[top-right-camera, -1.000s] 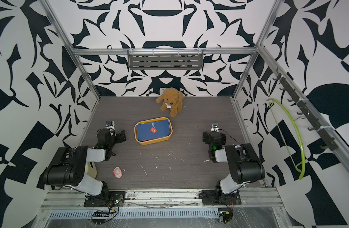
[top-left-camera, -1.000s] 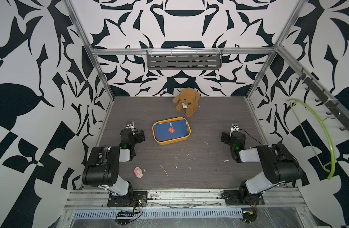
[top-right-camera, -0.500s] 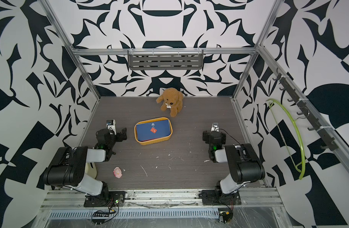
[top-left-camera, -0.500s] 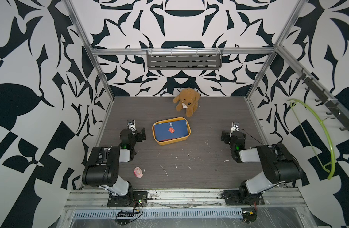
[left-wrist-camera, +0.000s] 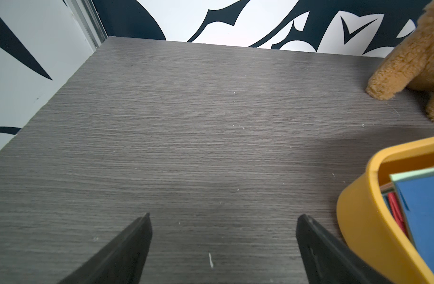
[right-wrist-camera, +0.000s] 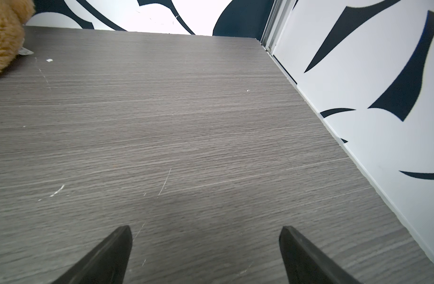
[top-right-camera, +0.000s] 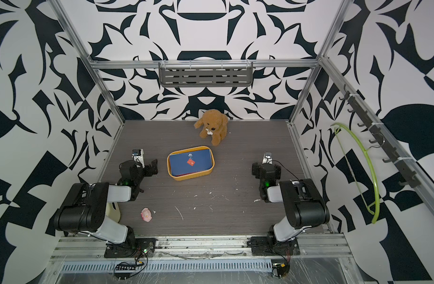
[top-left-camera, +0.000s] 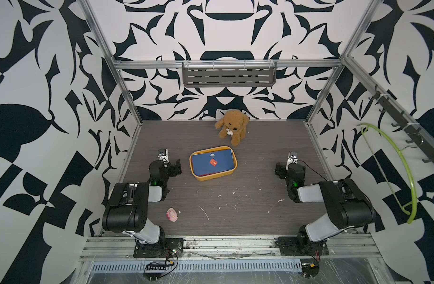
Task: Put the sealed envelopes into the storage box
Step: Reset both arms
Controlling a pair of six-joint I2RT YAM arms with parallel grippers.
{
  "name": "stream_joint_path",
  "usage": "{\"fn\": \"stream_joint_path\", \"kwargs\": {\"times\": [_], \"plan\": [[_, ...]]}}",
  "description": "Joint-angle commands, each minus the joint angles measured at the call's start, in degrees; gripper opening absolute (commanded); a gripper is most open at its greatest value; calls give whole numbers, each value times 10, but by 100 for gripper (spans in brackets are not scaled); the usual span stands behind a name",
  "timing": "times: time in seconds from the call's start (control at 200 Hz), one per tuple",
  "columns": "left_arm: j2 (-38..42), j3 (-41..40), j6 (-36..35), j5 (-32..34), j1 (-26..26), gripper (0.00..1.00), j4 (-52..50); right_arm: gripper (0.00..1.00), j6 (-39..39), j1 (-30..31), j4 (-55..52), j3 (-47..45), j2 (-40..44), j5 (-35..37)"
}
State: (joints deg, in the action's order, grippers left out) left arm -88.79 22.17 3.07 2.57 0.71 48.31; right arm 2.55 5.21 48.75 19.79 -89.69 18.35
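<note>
Left pincer (left-wrist-camera: 223,218), jaws apart and empty, sits just left of the storage box (top-left-camera: 212,177), where the sealed envelopes (top-left-camera: 220,167) lie stacked, blue uppermost. Right of the box, bare table (top-left-camera: 255,182) reaches the right pincer (right-wrist-camera: 206,231), likewise spread and empty.

Walls (top-left-camera: 51,98) on three sides: white with a big black abstract leaf print, the same in both top views. Aluminium frame (top-left-camera: 225,64) posts stand in the back corners, with a crossbar along the back wall. A grey slotted metal shelf (top-left-camera: 229,77) hangs from that crossbar. Dark hook rail (top-left-camera: 407,123) runs along the right wall, with a lime green hanger (top-left-camera: 407,177) hung on it. Tabletop (top-left-camera: 260,152) is grey wood-grain laminate with white scratches and specks toward the front. Aluminium base rail (top-left-camera: 225,242) runs along the front edge, and a slotted vent strip (top-left-camera: 211,266) lies below it. Light is even, shadows soft.
</note>
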Motion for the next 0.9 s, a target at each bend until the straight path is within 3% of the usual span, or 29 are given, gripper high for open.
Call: {"fn": "stream_joint_path", "kwargs": {"times": [0.0, 0.07, 0.15, 0.18, 0.245, 0.28, 0.335, 0.44, 0.895], "plan": [[15, -15, 37, 91, -3, 99, 34, 99, -5, -1, 24, 6, 8, 2], [41, -39, 52, 118, 0, 99, 48, 99, -5, -2, 24, 6, 9, 2], [9, 8, -35, -48, 4, 99, 0, 99, -5, -2, 24, 6, 8, 2], [14, 0, -22, -20, 6, 99, 10, 99, -5, -2, 24, 6, 8, 2], [38, -36, 59, 125, -3, 99, 44, 99, -6, -2, 24, 6, 8, 2], [37, -40, 45, 87, -5, 99, 53, 99, -5, -2, 24, 6, 8, 2], [2, -2, -30, -56, -4, 99, 20, 99, -5, -2, 24, 6, 8, 2], [5, -11, 0, 4, -3, 99, 32, 99, -5, -2, 24, 5, 9, 2], [4, 3, -7, -11, -3, 99, 6, 99, -5, -2, 24, 5, 10, 0]]}}
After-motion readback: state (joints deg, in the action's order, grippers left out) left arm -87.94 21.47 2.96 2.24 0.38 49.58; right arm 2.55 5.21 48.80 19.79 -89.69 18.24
